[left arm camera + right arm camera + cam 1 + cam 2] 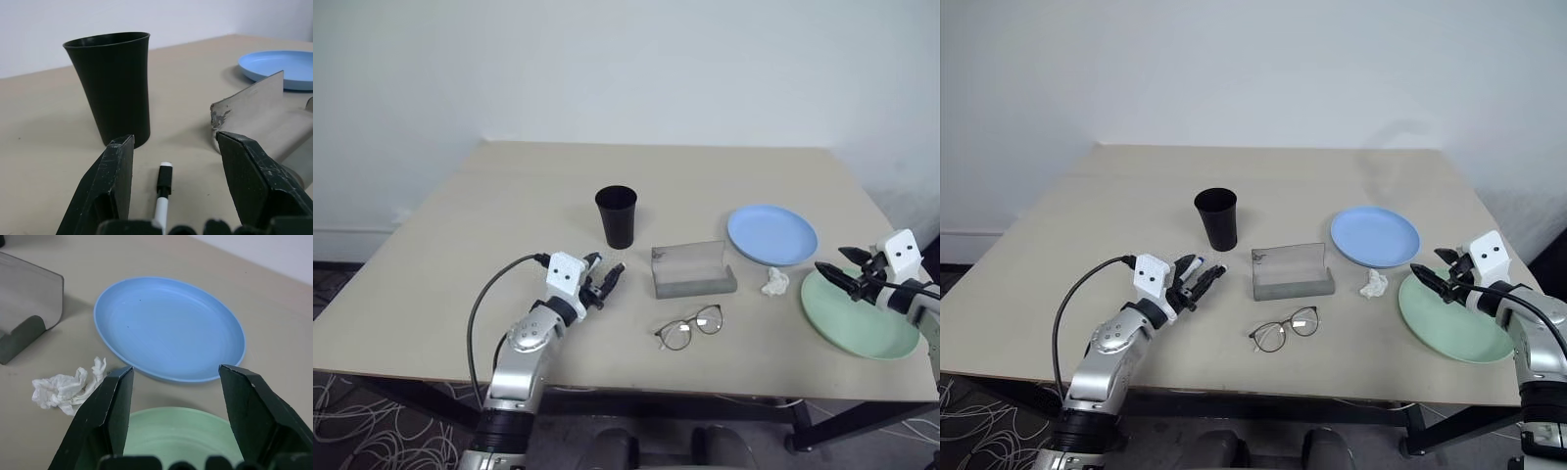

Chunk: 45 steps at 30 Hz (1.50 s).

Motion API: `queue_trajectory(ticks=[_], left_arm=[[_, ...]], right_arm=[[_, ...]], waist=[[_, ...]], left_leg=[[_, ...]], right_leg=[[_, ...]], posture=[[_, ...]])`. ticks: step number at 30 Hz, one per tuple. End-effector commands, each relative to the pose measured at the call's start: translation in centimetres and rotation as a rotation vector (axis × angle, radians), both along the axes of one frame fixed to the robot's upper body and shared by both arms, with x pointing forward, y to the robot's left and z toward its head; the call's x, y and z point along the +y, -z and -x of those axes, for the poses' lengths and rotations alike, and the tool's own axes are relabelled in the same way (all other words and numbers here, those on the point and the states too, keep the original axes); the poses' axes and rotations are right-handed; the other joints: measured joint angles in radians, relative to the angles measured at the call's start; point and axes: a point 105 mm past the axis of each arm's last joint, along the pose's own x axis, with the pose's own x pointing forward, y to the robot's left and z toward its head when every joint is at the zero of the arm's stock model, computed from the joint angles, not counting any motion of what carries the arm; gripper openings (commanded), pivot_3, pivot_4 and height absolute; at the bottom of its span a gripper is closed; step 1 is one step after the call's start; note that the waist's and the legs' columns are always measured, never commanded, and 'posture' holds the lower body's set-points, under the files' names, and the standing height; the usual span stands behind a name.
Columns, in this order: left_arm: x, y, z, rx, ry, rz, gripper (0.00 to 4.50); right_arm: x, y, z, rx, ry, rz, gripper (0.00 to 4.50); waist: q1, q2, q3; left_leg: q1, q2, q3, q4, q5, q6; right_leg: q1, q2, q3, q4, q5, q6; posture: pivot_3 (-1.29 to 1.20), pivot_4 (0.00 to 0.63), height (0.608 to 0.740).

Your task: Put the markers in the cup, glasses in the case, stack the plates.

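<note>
The black cup [617,215] stands upright mid-table. My left gripper [607,282] hovers just in front of it, open, and a marker [163,196] with a black cap and white body lies between its fingers, which stand well apart from it. The grey case [693,269] sits open to the right of the cup. The glasses [690,328] lie in front of the case, folded. Further right is the light blue plate [771,235], and the pale green plate [857,313] is near the table's right edge. My right gripper [837,272] is open over the green plate's rim, pointing toward the blue plate [168,328].
A small crumpled white paper [774,283] lies between the case and the green plate, close to the blue plate's front rim. A black cable loops from my left wrist over the table's front edge. A white wall stands behind the table.
</note>
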Motion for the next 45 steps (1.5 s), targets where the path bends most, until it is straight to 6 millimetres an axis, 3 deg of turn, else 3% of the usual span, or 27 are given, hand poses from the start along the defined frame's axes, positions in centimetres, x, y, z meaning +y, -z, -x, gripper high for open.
queue_trajectory(ticks=[1,17,34,41,45], left_arm=[[-0.4,-1.1,-0.3,-0.053,-0.002,0.004,2.78],[-0.4,-1.8,-1.2,-0.077,0.039,-0.015,2.78],[0.5,-2.2,-2.9,-0.088,0.081,-0.046,2.78],[-0.8,-2.0,-2.2,-0.064,0.197,-0.056,2.78],[-2.5,-2.4,-0.6,-0.023,0.37,-0.013,2.78]], right_arm=[[-0.2,-1.8,-0.5,-0.064,-0.009,0.014,3.0],[-0.9,-2.5,0.0,-0.081,0.005,0.04,3.0],[2.4,-2.1,1.6,-0.038,-0.073,0.079,3.0],[3.3,-0.3,2.1,0.13,-0.042,0.03,3.0],[3.8,-0.3,2.0,0.223,-0.014,-0.043,3.0]], waist=[[0.0,0.0,0.0],[0.002,0.0,0.0],[0.001,0.0,0.0],[0.001,0.0,0.0],[0.001,0.0,0.0]], left_leg=[[0.0,0.0,0.0,0.0,0.0,0.0],[0.0,0.0,0.002,0.002,-0.001,0.002],[0.0,0.0,0.003,0.004,-0.004,0.002],[0.0,0.0,0.003,0.004,-0.004,0.006],[0.0,0.001,0.003,0.004,-0.004,0.005]], right_leg=[[0.0,0.0,0.0,0.0,0.0,0.0],[0.0,0.0,0.004,0.0,0.0,0.001],[0.0,0.001,0.007,0.0,0.001,0.001],[-0.001,0.001,0.008,0.0,0.001,0.002],[-0.001,0.001,0.008,0.0,0.001,0.002]], posture=[[0.0,0.0,0.733],[0.0,0.0,0.733],[0.0,0.0,0.733],[0.0,0.0,0.733],[0.0,0.0,0.733]])
